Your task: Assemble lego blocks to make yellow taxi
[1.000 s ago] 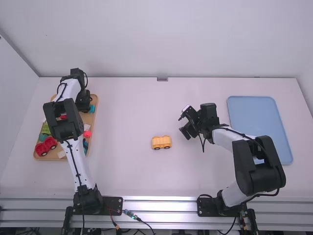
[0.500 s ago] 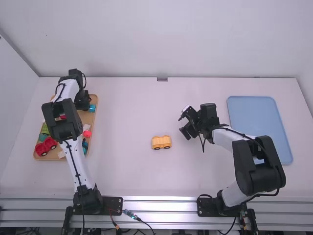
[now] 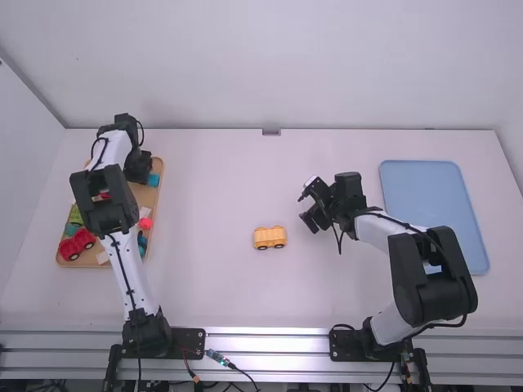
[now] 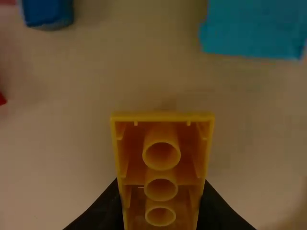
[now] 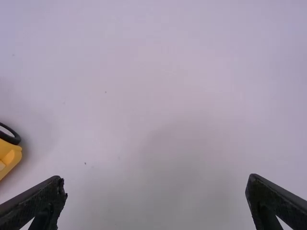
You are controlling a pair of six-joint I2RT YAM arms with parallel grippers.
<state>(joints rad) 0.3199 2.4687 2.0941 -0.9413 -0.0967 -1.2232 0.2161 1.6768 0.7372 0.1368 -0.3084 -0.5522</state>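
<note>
Yellow wheeled block (image 3: 270, 238), the taxi's base, sits upright on the white bench (image 3: 204, 286), between the two arms. About as near, off to the left, a red toy car (image 3: 78, 244) lies in the near end of the wooden tray (image 3: 79, 263). A little farther, the right gripper (image 3: 305, 210) hangs to the right of the wheeled block, its jaws spread wide and empty; the blue tray (image 3: 433, 208) is beyond it on the right. Farthest, over the wooden tray's far end, the left gripper (image 3: 137, 168) has its jaws clenched on a yellow hollow block (image 4: 163, 117), near a turquoise block (image 3: 153, 180).
</note>
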